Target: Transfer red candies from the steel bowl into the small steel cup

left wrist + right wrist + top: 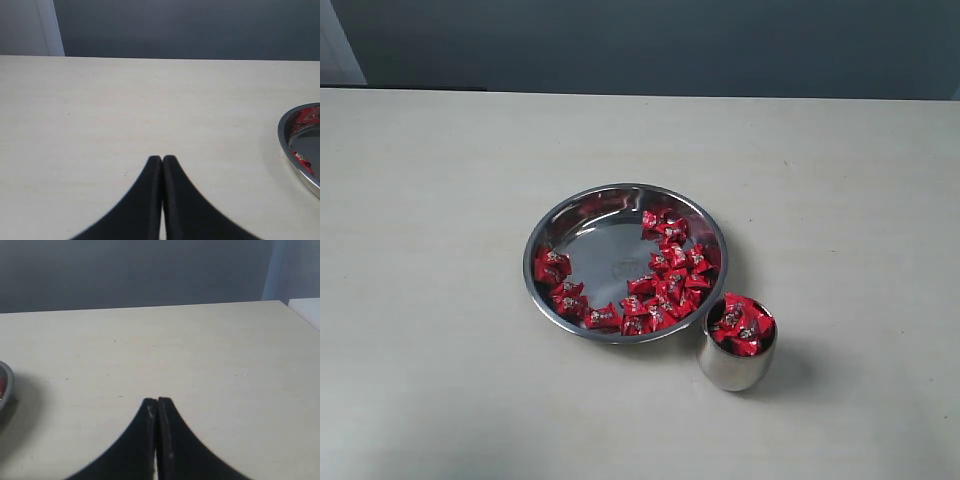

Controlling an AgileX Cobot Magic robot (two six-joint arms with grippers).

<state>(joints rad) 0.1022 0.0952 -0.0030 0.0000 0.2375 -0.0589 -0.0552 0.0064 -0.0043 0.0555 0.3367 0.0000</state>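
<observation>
Finds the left fingers clenched tip to tip, gripping nothing, poised above the pale counter. Catches a sliver of the steel bowl at the edge of that wrist view, well apart from the fingertips. Finds the right fingers likewise pressed together and empty, over open counter.

Places the bowl near the middle of the counter, with red candies heaped along its right and near sides, a few more at its left, and its far-left floor mirror-bright. Sets the small steel cup upright just beside the bowl's near-right rim, brimful of more red candies; cannot tell whether cup and bowl touch.

Shows a cream counter, faintly speckled; beyond its far edge, a dark grey-blue wall, with a lighter strip at the far left.
</observation>
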